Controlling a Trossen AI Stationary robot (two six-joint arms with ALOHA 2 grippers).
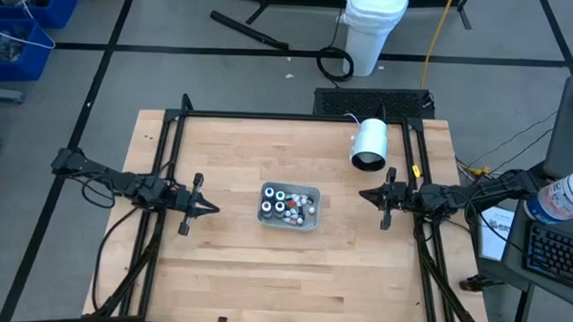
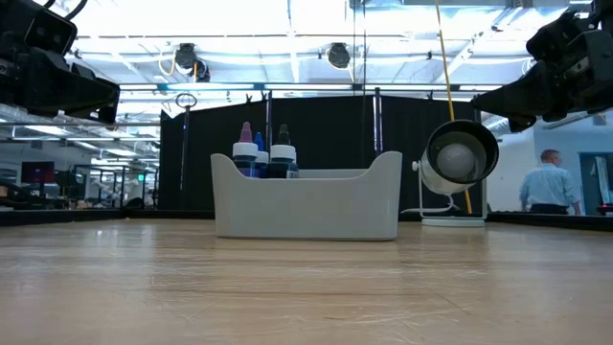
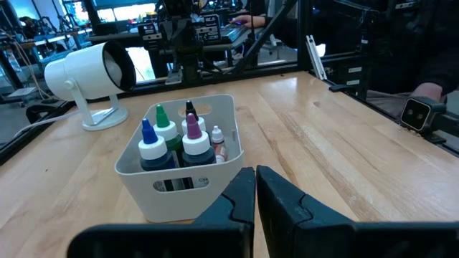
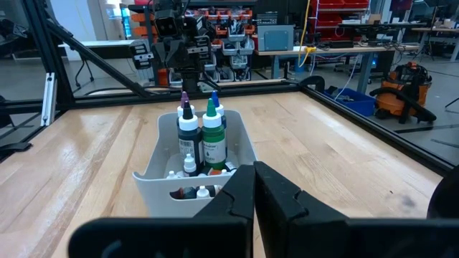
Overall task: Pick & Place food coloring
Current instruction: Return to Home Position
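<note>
Two dark arms are held level above the wooden surface (image 1: 263,284), one on each side of its middle. Seen from overhead, the left arm (image 1: 123,181) is extended from 9 o'clock and the right arm (image 1: 448,198) from 3 o'clock. Both are pointed inward at each other. The jaws of each arm are closed to a thin slit and nothing is held in them. Both pairs are raised clear of the surface and kept apart from the bin.

Between the two arms, at the centre of the surface, a grey bin (image 2: 306,206) is set flat on the wood. All the food coloring bottles (image 1: 287,205) that can be seen are gathered inside it. The taller ones are stood upright toward its 9 o'clock end, their blue, green, purple and black tips raised above the rim. Smaller white-capped ones are kept lower toward the 3 o'clock end.

Farther back, at about 1 o'clock from the bin, a white cylindrical lamp (image 1: 370,145) on a small stand is placed near the far edge of the surface, well apart from the bin. Beyond the surface, at 12 o'clock, a white bucket (image 1: 374,25) is seen on the floor. In the room behind, a person (image 2: 549,187) in a pale shirt is seen from the back.
</note>
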